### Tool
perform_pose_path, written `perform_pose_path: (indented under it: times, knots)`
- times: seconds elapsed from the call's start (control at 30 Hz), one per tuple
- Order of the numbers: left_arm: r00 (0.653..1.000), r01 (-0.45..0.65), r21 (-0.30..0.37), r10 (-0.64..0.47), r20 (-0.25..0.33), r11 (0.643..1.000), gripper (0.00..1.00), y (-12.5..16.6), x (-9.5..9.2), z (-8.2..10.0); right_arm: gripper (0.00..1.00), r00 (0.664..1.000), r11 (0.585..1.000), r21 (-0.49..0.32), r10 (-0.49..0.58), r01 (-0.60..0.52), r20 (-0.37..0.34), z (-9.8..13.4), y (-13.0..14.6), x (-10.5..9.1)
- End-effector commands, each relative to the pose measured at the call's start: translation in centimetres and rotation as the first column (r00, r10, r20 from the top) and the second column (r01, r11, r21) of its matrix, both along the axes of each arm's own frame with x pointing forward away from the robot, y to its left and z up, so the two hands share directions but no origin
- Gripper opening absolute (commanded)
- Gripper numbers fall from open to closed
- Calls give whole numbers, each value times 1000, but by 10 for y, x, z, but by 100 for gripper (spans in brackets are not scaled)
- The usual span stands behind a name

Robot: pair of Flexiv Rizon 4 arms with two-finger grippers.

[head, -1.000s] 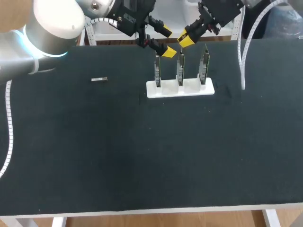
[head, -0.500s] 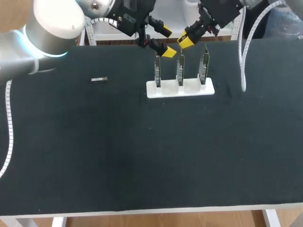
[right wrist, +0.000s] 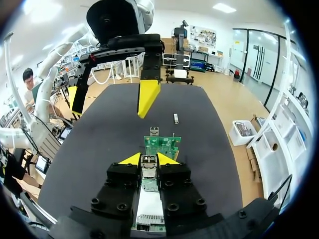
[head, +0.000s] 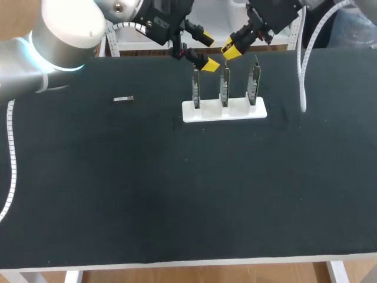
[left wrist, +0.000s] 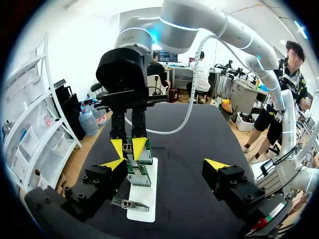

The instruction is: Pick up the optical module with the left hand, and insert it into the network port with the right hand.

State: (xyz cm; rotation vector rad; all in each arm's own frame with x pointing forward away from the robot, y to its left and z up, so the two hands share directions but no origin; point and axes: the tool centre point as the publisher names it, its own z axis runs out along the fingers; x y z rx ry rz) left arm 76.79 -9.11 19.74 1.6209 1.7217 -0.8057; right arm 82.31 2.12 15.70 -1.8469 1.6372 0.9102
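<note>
Table (head: 118, 188) far edge, right pincer (head: 231, 49) clamping optical module (right wrist: 149, 162), left pincer (head: 205, 51) spread

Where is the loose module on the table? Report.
Head view: the loose module lies flat on the left side, left of the white holder and apart from it.

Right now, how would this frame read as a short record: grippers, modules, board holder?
left gripper: open, empty, by the left board's top
right gripper: shut on an optical module, over the middle board
second module: flat on the table, left of the holder
holder: white, third board upright at its right end
insertion: cannot tell if seated
</note>
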Motion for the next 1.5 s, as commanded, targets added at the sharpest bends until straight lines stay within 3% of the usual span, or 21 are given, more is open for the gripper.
perform_pose_path:
  times: [0.03,0.53,0.87,1.5]
  knots:
    - [1000,-5,3,5,0,1000,100,0,-1,0,0,996,997,-20,75,-76,-53,-3,4,8]
    - [1000,-5,3,5,0,1000,100,0,-1,0,0,996,996,-35,82,-83,-19,2,6,6]
    - [1000,-5,3,5,0,1000,100,0,-1,0,0,997,998,-26,66,-65,49,13,7,1]
    - [1000,-5,3,5,0,1000,100,0,-1,0,0,998,997,-52,55,-53,43,7,6,-1]
